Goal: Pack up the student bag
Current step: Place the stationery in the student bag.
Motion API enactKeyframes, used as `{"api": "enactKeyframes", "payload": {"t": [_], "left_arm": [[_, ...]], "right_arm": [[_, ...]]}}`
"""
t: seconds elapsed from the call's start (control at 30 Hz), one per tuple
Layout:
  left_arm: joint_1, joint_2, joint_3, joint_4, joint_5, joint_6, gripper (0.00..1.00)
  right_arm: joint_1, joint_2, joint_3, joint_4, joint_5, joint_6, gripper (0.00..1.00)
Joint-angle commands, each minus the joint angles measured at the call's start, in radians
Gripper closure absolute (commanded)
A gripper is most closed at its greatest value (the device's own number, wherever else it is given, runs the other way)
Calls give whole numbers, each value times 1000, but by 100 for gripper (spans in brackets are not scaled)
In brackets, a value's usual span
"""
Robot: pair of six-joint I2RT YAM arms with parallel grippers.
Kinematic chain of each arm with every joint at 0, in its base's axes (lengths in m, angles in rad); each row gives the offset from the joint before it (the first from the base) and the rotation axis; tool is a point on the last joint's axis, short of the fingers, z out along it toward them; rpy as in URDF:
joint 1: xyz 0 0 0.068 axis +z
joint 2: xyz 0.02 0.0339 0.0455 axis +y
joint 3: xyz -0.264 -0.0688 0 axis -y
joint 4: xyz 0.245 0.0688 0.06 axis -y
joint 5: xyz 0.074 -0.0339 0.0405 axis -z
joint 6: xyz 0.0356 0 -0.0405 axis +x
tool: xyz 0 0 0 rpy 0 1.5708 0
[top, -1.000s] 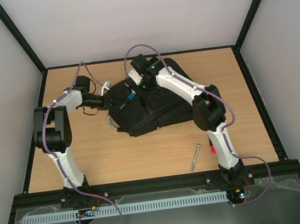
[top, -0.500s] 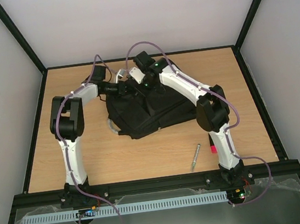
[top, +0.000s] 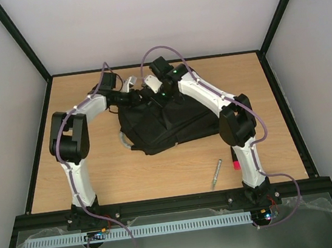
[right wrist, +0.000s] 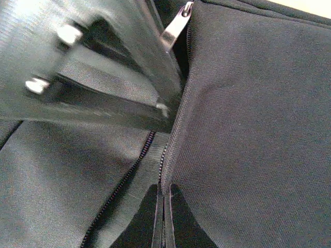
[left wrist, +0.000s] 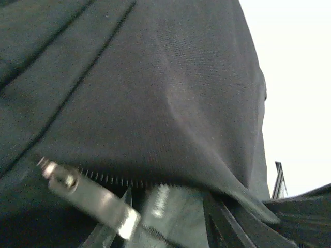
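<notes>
The student bag (top: 165, 121), a large black backpack, lies in the middle of the table. At its far top edge both grippers meet. My right gripper (right wrist: 164, 206) is shut on the fabric edge beside the zip teeth (right wrist: 129, 175) and holds that edge up. My left gripper (left wrist: 165, 222) is pushed against the bag's open zip with its jaws apart. A metal zip pull (left wrist: 88, 199) lies across its left finger (left wrist: 111, 230). Grey lining (left wrist: 170, 212) shows between the fingers. In the right wrist view the left gripper (right wrist: 103, 77) is a blurred shape, with a zip pull (right wrist: 176, 26) above it.
A silver pen (top: 216, 174) lies on the wood near the front right. A small red item (top: 236, 165) sits beside the right arm's lower link. A grey strap (top: 122, 141) pokes out at the bag's left side. Black frame posts edge the table.
My left arm has swung from the bag's left side to its far top edge, and its jaws have parted. A blue thing seen at the bag's opening no longer shows.
</notes>
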Motion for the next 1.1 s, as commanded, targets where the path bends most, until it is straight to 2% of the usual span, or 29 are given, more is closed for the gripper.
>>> {"api": "enactKeyframes", "payload": {"t": [0.0,0.17,0.23,0.37,0.47,0.8,0.93,1.0,1.07], "left_arm": [[30,-150,-22,-150,-94,139,57],[50,-198,-63,-243,-143,211,54],[54,-211,-76,-247,-188,225,62],[54,-177,-68,-250,-195,242,87],[46,-135,-57,-243,-191,248,95],[-96,-11,41,-202,-117,255,95],[-154,-3,80,-162,-11,245,92],[-165,-15,68,-108,88,233,89],[-166,-29,42,-66,112,223,88]], "right_arm": [[36,-59,-11,-70,-103,-16,99],[36,-54,-6,-66,-108,-17,99],[36,-54,-7,-67,-112,-18,99],[36,-55,-12,-70,-123,-15,99],[36,-55,-13,-71,-127,-16,99],[36,-55,-20,-68,-113,-22,99],[35,-52,-23,-67,-104,-25,99],[35,-53,-28,-64,-95,-27,99],[33,-52,-34,-64,-90,-30,99]]}}
